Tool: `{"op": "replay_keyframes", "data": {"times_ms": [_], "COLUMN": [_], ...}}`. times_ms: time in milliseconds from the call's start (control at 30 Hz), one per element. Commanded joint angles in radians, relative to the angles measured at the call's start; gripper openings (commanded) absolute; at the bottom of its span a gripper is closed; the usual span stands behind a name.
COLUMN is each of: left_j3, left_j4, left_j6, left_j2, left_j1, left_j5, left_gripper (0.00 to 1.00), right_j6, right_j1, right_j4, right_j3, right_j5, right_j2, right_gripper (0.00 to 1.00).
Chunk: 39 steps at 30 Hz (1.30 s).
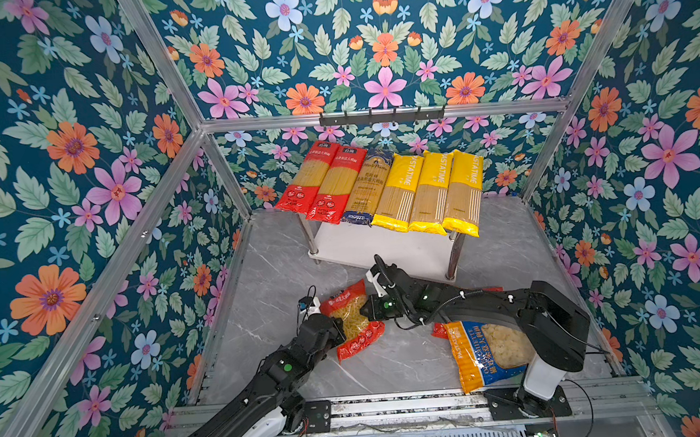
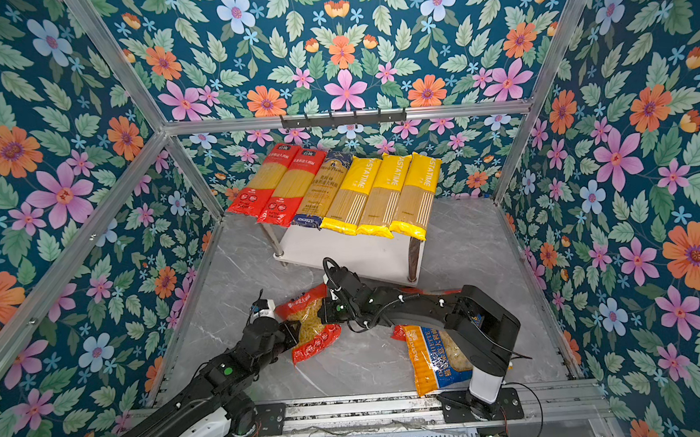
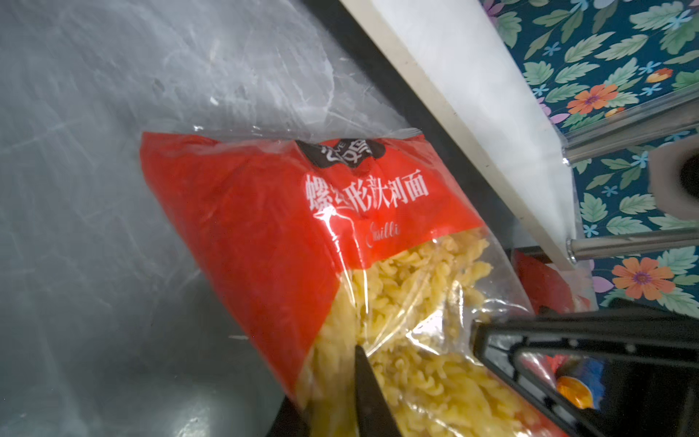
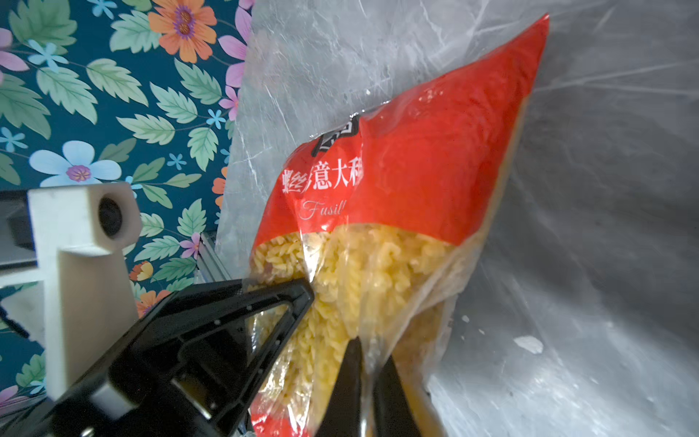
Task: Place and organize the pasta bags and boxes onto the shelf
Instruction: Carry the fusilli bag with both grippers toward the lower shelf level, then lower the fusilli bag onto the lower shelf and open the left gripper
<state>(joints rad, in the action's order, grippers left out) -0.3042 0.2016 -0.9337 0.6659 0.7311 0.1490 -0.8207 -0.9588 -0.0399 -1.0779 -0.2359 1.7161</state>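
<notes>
The red pasta bag [image 1: 352,319] is held up above the tabletop [image 1: 391,371] in the lower middle of both top views, just in front of the shelf [image 1: 388,252]. An arm stands at each side of it. At least the gripped parts of it have left the surface.

The left arm [image 1: 274,370] has its jaws clenched on the bag's left edge. Its wrist view shows one jaw pressed onto the clear window over the twists, with the mate partly in view just past the bag's edge. The right arm [image 1: 470,299] has its jaws clenched on a fold of loose film at the bag's right side, with little or no pasta between them.

The step in hand looks like a two-arm lift and carry to the shelf. Six long packs [image 1: 396,187] fill the top board edge to edge, so the bare lower board is the likely spot.

- **Lift:** both arms should rise together and keep their spacing. Pulling apart would load the thin film pinch, which could slip or tear.
- **Carry:** the loose contents will probably sag and shift, so a slow, level carry suits.
- **Entry:** the way in is low, because the long packs overhang the front and the chrome legs [image 1: 455,254] flank the opening.
- **Clearance:** the blue-and-orange bag [image 1: 489,352] lies under the right arm at lower right and should not be dragged along.
</notes>
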Motion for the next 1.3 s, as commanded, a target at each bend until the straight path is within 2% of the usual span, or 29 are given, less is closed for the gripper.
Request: {"op": "replay_keyframes", "data": {"times_ms": [0,133,300,467,667,800,1000,1133,1267], "left_j3": [-0.057,-0.139,-0.230,-0.341,-0.394,-0.433,-0.520,-0.570,-0.604], "left_j4": [-0.054,-0.098,-0.201,-0.302,-0.443,-0.506,-0.537,-0.539,-0.508], "left_j6": [0.087,0.202,0.358,0.478,0.574,0.578,0.627,0.641,0.638], "left_j2": [0.015,0.071,0.197,0.351,0.504,0.598,0.762,0.850,0.893], "left_j1": [-0.002,-0.004,-0.040,-0.103,-0.176,-0.242,-0.266,-0.281,-0.290], "left_j5": [0.012,0.008,-0.005,-0.035,-0.059,-0.096,-0.089,-0.072,-0.078], "left_gripper": [0.17,0.16,0.15,0.13,0.12,0.12,0.16,0.23,0.35], "right_j6": [0.004,0.052,0.133,0.270,0.374,0.359,0.313,0.278,0.224], "right_j1": [0.002,0.002,0.006,0.006,0.033,0.086,0.135,0.147,0.158], "right_j4": [-0.071,-0.073,-0.203,-0.493,-0.766,-0.794,-0.780,-0.762,-0.730], "right_j3": [0.005,0.006,0.041,0.091,0.103,0.050,-0.035,-0.079,-0.095], "right_j5": [0.035,0.112,0.235,0.391,0.501,0.482,0.465,0.468,0.499], "right_j2": [-0.047,-0.121,-0.147,-0.114,0.002,0.073,0.177,0.223,0.251], "right_gripper": [0.05,0.05,0.01,0.00,0.00,0.00,0.00,0.00,0.00]}}
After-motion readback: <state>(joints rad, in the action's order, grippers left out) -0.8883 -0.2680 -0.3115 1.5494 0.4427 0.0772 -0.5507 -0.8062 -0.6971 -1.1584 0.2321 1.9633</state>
